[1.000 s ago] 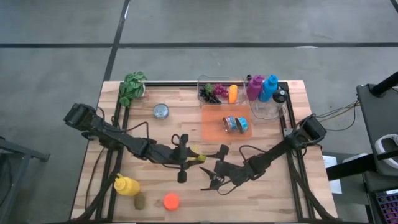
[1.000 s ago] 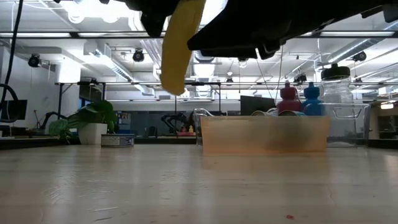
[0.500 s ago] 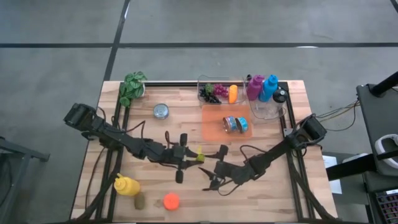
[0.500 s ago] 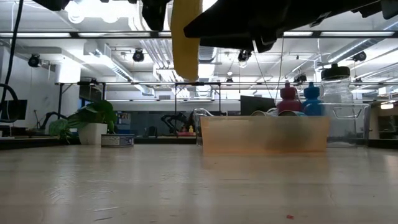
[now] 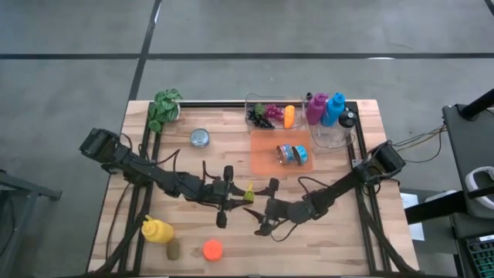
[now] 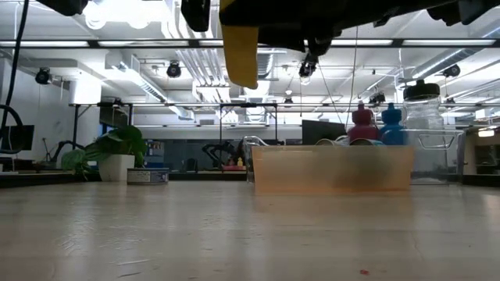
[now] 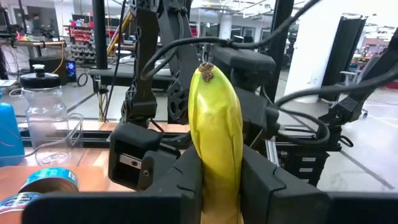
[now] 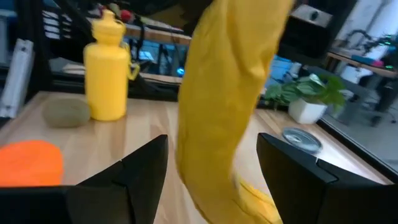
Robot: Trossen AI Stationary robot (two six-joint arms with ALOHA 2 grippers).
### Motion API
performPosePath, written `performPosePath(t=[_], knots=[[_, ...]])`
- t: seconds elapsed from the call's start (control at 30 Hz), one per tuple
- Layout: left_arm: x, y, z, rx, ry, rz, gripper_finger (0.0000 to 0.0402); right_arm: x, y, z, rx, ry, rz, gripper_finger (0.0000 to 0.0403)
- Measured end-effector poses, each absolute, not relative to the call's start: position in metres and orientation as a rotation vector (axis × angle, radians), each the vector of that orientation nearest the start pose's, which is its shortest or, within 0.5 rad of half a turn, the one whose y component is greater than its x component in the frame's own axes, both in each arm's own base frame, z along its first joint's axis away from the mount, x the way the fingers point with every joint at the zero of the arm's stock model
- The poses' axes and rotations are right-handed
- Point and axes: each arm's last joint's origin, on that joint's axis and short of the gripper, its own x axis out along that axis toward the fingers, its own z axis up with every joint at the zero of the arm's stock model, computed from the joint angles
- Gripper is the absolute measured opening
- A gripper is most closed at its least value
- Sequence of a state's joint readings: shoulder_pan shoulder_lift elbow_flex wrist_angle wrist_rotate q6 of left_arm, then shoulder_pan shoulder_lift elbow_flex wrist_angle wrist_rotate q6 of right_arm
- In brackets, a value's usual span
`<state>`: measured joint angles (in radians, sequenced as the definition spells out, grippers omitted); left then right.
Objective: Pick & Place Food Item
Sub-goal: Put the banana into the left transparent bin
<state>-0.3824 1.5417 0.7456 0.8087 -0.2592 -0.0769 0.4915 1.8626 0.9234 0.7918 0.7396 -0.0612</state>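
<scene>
Both claws meet at the banana [image 7: 216,137], left claw [image 5: 236,194] clamping it, right claw [image 5: 265,205] apart, its tip in view.

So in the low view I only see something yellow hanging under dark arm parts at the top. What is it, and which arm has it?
Observer: It's a banana. The left wrist view shows it clamped in the left gripper.
Operator: And the right arm?
Observer: The right gripper is open, one finger on either side of the banana, with gaps on both sides.
Operator: Where over the table?
Observer: From above, it's mid-table, over bare wood beside the orange tray, not over it.
</scene>
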Motion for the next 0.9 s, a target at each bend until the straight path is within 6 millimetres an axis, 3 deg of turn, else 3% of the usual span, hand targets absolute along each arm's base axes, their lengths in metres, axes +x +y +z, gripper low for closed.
performPosePath(t=[0.27, 0.6, 0.9], knots=[[0.3018, -0.1134, 0.2366, -0.082, -0.018, -0.126, 0.0067, 0.3431, 0.1602, 0.1823, -0.132, 0.12, -0.207, 0.0204], [0.3019, -0.1131, 0.2364, -0.085, -0.017, -0.122, 0.0067, 0.3431, 0.1604, 0.1822, -0.136, 0.121, -0.202, 0.0074], [0.3015, -0.114, 0.2352, -0.087, -0.004, -0.124, 0.0103, 0.3433, 0.1613, 0.1817, -0.135, 0.123, -0.167, 0.0072]])
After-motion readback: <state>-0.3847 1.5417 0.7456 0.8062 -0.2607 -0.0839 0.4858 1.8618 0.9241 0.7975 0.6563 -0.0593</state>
